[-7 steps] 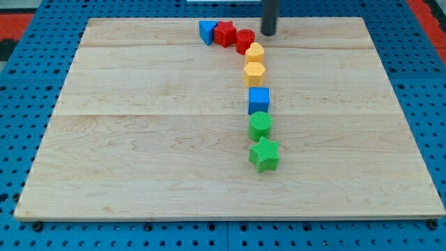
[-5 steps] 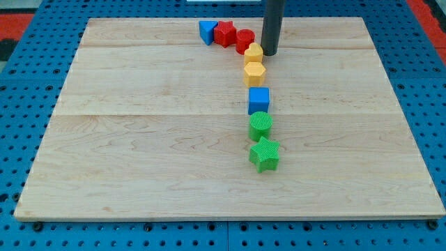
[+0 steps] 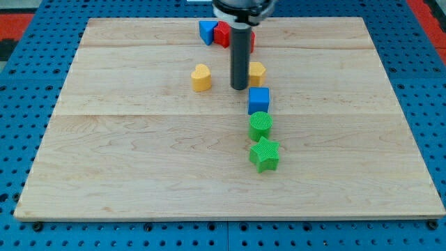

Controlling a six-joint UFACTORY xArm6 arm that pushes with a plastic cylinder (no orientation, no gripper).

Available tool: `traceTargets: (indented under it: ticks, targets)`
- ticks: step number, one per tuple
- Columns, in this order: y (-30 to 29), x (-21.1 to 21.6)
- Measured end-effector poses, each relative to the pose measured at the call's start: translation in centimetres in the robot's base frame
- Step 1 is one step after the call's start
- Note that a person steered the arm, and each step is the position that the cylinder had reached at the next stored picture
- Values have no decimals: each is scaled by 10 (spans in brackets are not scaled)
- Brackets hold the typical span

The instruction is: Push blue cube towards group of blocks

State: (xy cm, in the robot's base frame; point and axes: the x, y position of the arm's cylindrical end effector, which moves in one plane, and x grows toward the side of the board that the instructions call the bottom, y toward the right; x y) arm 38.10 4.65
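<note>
The blue cube (image 3: pixel 258 100) sits near the board's middle, touching the green cylinder (image 3: pixel 260 126) below it. A green star (image 3: pixel 264 154) lies below that. My tip (image 3: pixel 239 87) rests just up and left of the blue cube, close to its top left corner. A yellow hexagon (image 3: pixel 257 72) sits right of the rod, partly hidden by it. A yellow heart (image 3: pixel 201 77) lies alone to the left of my tip. At the view's top, a blue triangle (image 3: pixel 206 31) and a red star (image 3: pixel 222 34) show; the rod hides most of a red cylinder (image 3: pixel 251 40).
The wooden board (image 3: pixel 139 160) lies on a blue pegboard table (image 3: pixel 21 139). The arm's body enters from the view's top, above the red blocks.
The rod swept down and left from beside the upper yellow block. The yellow heart slid left, away from the column. The yellow hexagon stayed near its place.
</note>
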Motion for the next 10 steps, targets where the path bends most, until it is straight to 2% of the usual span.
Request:
traceTargets:
  ticks: [1, 2, 3, 5, 9, 10]
  targets:
    - [57, 11]
    - [70, 53]
    - [40, 71]
    - [-7, 67]
    - [-7, 55]
    - [46, 65]
